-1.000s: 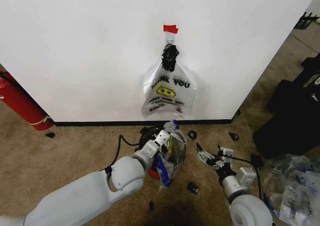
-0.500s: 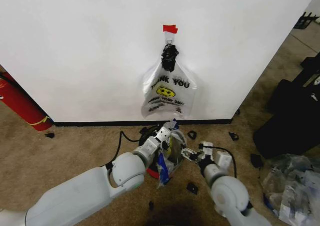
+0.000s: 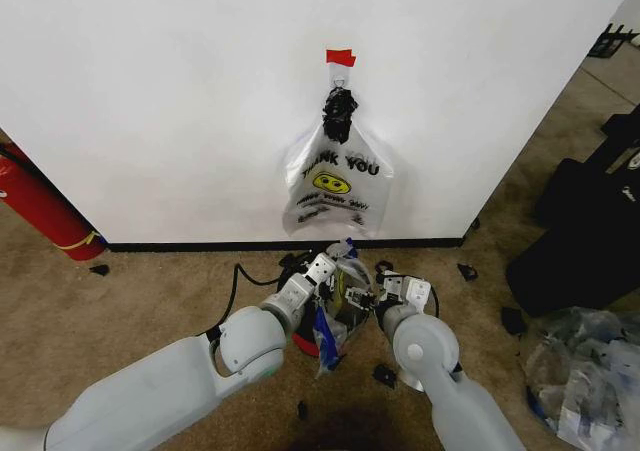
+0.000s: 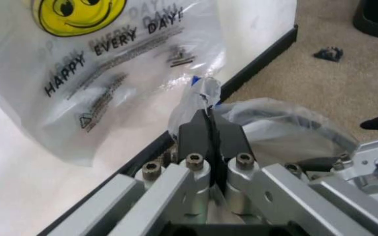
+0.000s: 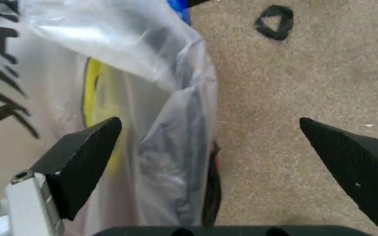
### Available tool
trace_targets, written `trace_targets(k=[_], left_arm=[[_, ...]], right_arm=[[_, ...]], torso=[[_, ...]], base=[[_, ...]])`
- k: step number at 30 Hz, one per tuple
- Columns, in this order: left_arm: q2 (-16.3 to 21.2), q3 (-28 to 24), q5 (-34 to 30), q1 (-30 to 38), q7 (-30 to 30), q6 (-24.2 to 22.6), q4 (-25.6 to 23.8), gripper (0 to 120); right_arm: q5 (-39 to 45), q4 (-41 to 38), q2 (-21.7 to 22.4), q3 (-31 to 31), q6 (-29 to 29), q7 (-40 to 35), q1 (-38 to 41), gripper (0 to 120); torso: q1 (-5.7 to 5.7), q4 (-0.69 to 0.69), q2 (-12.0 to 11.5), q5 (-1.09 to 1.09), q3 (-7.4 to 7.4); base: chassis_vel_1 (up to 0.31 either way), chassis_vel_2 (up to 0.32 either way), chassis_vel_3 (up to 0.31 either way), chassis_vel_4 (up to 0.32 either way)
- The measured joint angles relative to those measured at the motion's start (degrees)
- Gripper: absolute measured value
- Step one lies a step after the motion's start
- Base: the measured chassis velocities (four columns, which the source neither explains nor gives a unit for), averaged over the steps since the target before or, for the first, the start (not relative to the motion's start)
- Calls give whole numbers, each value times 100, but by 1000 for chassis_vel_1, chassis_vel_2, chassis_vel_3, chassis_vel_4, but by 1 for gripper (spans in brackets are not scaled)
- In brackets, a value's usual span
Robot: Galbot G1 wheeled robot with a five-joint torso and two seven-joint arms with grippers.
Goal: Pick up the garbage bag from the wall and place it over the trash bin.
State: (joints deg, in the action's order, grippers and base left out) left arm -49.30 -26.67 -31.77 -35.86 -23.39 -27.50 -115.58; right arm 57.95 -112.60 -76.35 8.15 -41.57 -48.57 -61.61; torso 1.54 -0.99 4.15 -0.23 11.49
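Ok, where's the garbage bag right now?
In the head view the garbage bag hangs low at centre, pinched in the left gripper over the trash bin, below the smiley bag; the open right gripper is beside it.

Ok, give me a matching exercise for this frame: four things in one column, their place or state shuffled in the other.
Things:
1. left gripper
2. right gripper
3. smiley bag
4. fire extinguisher

Place or state:
A. open, beside the garbage bag
B. hanging on the wall
C. shut on the garbage bag
D. leaning at the wall, far on the robot's left

Pairs: 1-C, 2-A, 3-B, 4-D
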Motion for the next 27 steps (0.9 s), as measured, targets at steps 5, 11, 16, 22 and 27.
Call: trace_targets(k=[5, 11, 16, 22, 27], left_arm=[[-2, 37, 14, -18, -2, 26, 16, 0], [7, 80, 42, -34, -2, 41, 36, 0], [23, 115, 61, -74, -2, 43, 30, 0], [61, 162, 91, -137, 0, 61, 2, 0], [84, 186, 94, -161, 1, 65, -14, 0]], right_arm=[[109, 74, 7, -19, -47, -87, 68, 100], [104, 241, -70, -48, -49, -71, 101, 79], [98, 258, -110, -36, -47, -64, 103, 68], [82, 278, -155, -25, -38, -63, 101, 41], [66, 296, -244, -14, -18, -73, 94, 24]], torso=[[0, 0, 0, 0, 0], [0, 0, 0, 1, 0], [0, 0, 0, 0, 0], [0, 0, 0, 0, 0], [0, 0, 0, 0, 0]], base=[[0, 0, 0, 0], [0, 0, 0, 0], [0, 0, 0, 0], [0, 0, 0, 0], [0, 0, 0, 0]])
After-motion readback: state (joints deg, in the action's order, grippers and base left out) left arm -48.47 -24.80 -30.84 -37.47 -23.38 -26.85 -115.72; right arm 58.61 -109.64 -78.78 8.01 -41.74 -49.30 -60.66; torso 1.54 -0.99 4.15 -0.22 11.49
